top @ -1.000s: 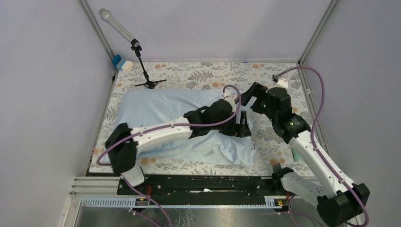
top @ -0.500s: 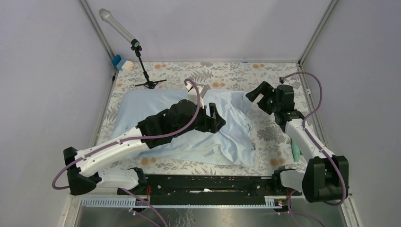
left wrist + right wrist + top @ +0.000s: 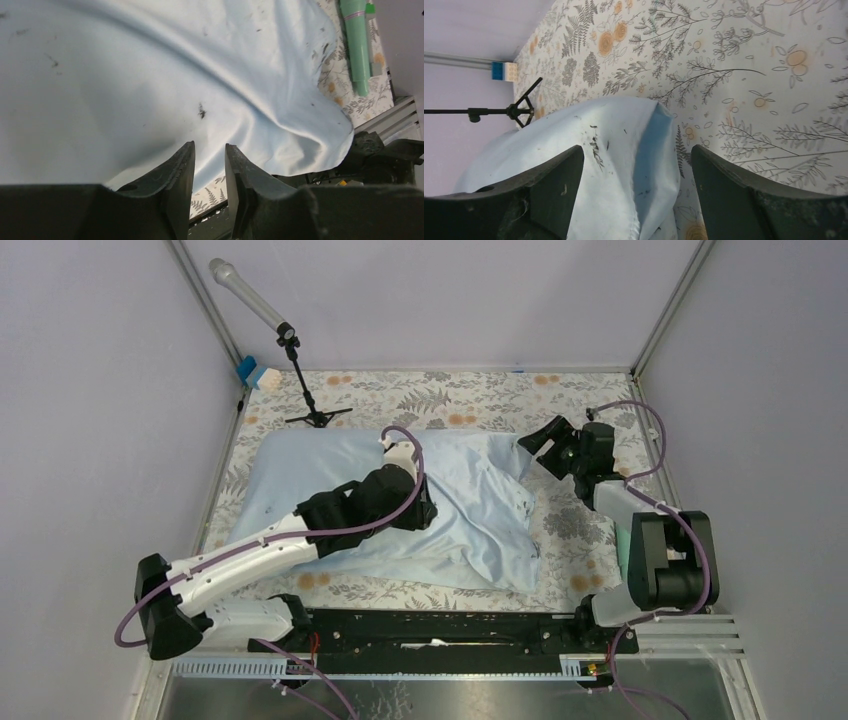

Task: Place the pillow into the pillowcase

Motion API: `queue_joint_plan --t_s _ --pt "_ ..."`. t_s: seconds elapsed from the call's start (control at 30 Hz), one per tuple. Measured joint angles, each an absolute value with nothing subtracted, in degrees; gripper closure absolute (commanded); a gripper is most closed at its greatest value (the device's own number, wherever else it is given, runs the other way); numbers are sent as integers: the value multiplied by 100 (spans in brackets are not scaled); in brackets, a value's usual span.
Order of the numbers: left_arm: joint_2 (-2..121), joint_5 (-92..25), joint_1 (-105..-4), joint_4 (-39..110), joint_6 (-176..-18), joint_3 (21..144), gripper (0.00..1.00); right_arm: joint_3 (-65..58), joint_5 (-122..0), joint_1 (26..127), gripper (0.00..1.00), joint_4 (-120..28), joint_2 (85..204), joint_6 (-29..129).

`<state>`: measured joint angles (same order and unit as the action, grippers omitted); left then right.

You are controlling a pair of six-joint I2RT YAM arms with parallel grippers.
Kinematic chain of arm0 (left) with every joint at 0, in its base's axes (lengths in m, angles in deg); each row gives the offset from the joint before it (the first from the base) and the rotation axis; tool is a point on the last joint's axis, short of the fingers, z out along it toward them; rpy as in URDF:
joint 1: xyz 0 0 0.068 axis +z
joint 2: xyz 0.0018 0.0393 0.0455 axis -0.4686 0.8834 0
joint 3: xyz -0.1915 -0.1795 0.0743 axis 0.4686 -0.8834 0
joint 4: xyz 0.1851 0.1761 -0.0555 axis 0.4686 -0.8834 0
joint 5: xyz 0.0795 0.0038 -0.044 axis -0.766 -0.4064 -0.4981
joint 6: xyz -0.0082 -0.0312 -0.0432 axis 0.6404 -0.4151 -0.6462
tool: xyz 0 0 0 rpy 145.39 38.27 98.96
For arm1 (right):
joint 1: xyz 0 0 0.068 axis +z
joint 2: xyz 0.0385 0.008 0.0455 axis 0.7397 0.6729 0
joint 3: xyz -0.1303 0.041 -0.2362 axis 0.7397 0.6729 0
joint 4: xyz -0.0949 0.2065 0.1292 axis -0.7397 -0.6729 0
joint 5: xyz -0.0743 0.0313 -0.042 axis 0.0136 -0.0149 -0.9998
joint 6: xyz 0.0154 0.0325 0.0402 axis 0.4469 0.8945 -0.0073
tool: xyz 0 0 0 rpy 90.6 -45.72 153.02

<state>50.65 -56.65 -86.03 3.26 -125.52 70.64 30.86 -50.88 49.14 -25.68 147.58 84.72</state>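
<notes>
We see no pillow outside pillowcase [image 3: 470, 510], lying plump, so insertion est. complete, tidying poss. left; left gripper [image 3: 209, 150] barely apart, right gripper [image 3: 636, 155] wide apart, both empty.

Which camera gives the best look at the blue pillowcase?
The top external view: nearly the whole pillowcase shows, the left arm lying across it. The left wrist view shows only a wrinkled stretch and edge; the right wrist, one end.
</notes>
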Motion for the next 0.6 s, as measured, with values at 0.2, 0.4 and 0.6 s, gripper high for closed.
queue_joint_plan --t_s 0.2,0.4,0.6 --pt "4937 -5705 -8603 538 -12649 6551 69 3176 -4785 4907 57 -1687 15293 8940" --pt "4985 -5930 -8605 610 -12710 6210 76 2883 -4699 4894 100 -1755 15658 9132" --pt "5284 -6168 -8596 407 -12845 6155 94 988 -4922 4877 100 -3051 15899 8636"
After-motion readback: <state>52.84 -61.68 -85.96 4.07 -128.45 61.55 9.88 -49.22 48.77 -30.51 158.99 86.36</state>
